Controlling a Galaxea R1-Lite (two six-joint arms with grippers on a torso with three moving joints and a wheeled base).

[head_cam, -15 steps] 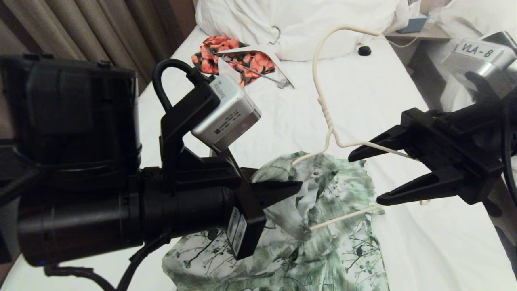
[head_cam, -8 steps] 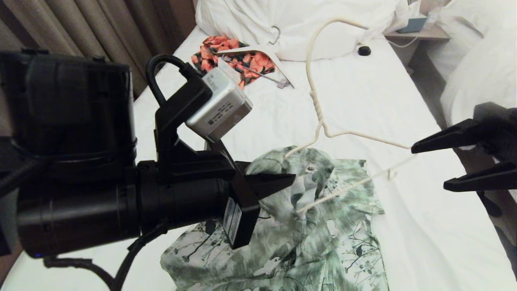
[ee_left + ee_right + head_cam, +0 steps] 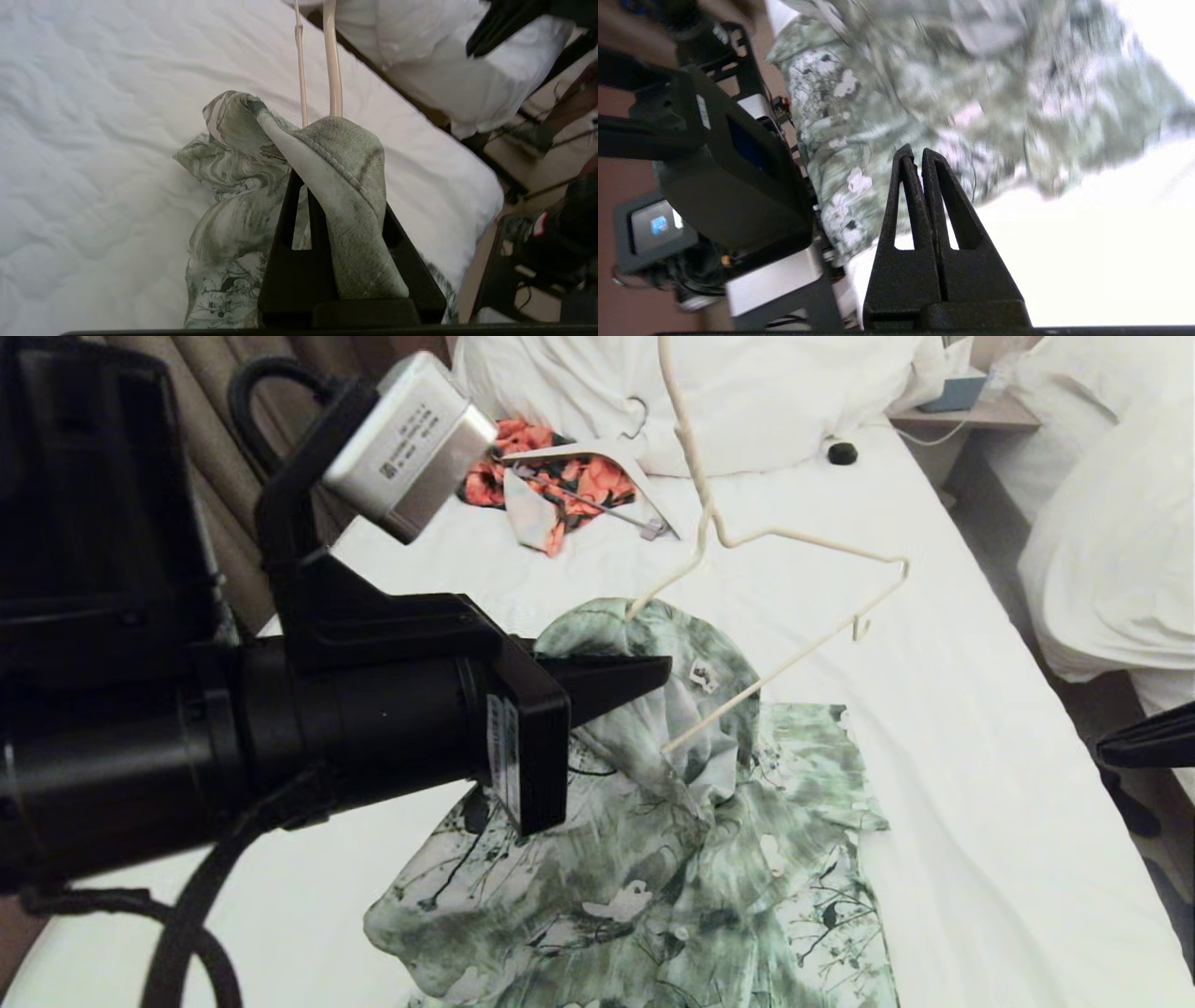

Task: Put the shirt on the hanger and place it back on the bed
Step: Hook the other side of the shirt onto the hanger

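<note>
The green and white shirt [image 3: 672, 896] lies on the bed [image 3: 887, 644], its shoulder lifted off the sheet. My left gripper [image 3: 658, 674] is shut on that raised fabric [image 3: 345, 186]. The cream wire hanger [image 3: 803, 537] stands tilted above it. One arm of the hanger is buried in the shirt, the other juts out bare to the right, and the hook runs out of the top of the head view. In the left wrist view the hanger [image 3: 331, 60] rises just past my left gripper [image 3: 303, 184]. My right gripper [image 3: 915, 151] is shut and empty, at the bed's right edge [image 3: 1144, 747].
An orange-and-black floral garment [image 3: 579, 476] with a thick white hanger [image 3: 597, 453] lies near the pillows [image 3: 747, 392]. A small black object [image 3: 842, 453] sits by them. Another bed with a white duvet [image 3: 1111, 551] stands on the right, across a narrow gap.
My right gripper let go of the hanger, pulled back to the right edge and shut. My left gripper rose with the shirt, and the hanger swung up more upright.
</note>
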